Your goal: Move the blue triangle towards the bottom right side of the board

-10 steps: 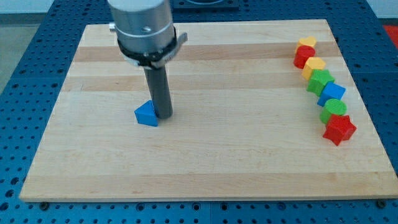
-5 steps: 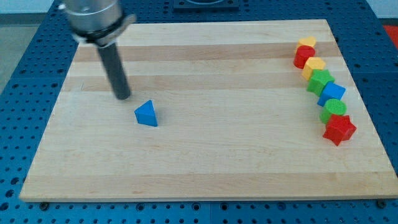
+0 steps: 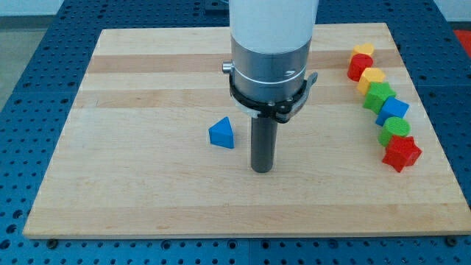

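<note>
The blue triangle (image 3: pixel 221 134) lies on the wooden board (image 3: pixel 147 191), a little left of the board's middle. My tip (image 3: pixel 262 169) rests on the board just to the right of the triangle and slightly lower in the view, with a small gap between them. The rod rises from the tip into the grey and white arm body above.
A curved row of blocks runs down the board's right side: yellow (image 3: pixel 362 50), red (image 3: pixel 359 66), yellow (image 3: pixel 372 76), green (image 3: pixel 380 96), blue (image 3: pixel 392 110), green (image 3: pixel 395 129) and a red star (image 3: pixel 401 153). The board sits on a blue perforated table (image 3: pixel 29 88).
The blue triangle has moved to the right by about a block's width. My tip swung from the triangle's upper left to its lower right.
</note>
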{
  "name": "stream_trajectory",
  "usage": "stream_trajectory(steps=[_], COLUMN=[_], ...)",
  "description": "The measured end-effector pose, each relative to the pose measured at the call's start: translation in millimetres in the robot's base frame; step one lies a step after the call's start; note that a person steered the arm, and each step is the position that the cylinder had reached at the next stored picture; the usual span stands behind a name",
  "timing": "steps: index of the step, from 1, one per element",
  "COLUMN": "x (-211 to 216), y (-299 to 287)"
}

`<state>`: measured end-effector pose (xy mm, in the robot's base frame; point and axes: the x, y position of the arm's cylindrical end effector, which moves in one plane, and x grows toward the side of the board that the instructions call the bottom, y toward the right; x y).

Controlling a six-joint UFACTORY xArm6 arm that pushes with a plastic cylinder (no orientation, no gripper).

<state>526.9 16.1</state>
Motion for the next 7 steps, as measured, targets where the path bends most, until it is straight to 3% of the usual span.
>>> stream_trajectory(steps=[3, 5, 7], x=[-76, -83, -127], y=[-83, -108, -99])
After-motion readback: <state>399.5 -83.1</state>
